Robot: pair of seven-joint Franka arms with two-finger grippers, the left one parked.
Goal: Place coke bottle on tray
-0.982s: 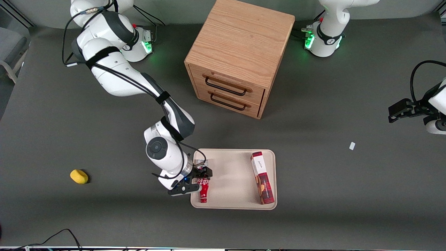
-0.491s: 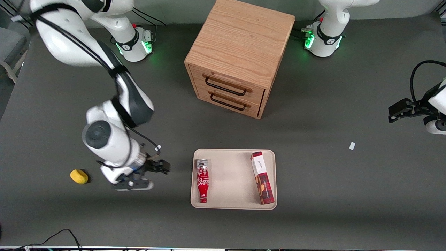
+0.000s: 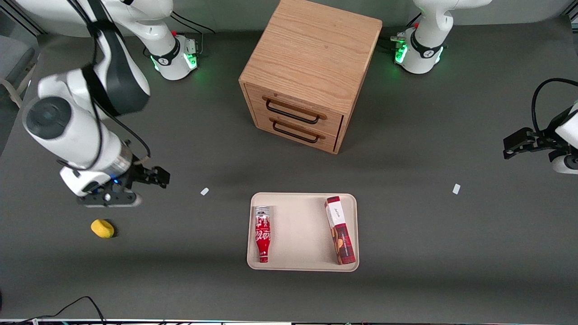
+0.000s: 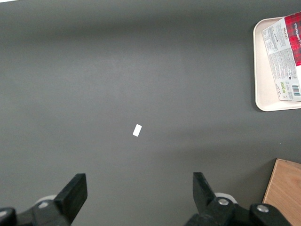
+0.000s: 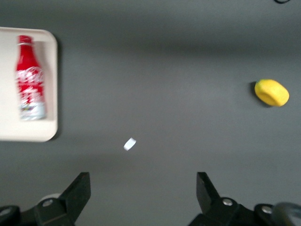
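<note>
The red coke bottle (image 3: pixel 262 234) lies flat in the cream tray (image 3: pixel 302 264), along the tray's edge nearest the working arm, cap toward the front camera. It also shows in the right wrist view (image 5: pixel 29 70) on the tray (image 5: pixel 28 132). My right gripper (image 3: pixel 153 177) is open and empty, raised well above the table, far from the tray toward the working arm's end. In the right wrist view the gripper (image 5: pixel 143 188) has its fingers (image 5: pixel 80 188) wide apart with bare table between them.
A red-and-white box (image 3: pixel 340 229) lies in the tray beside the bottle. A wooden two-drawer cabinet (image 3: pixel 307 67) stands farther from the camera than the tray. A yellow object (image 3: pixel 102 228) lies near the gripper. Small white scraps (image 3: pixel 204 191) (image 3: pixel 456 188) lie on the table.
My gripper moved away from the coke bottle on the tray toward the working arm's end while rising. The bottle stays lying on the tray.
</note>
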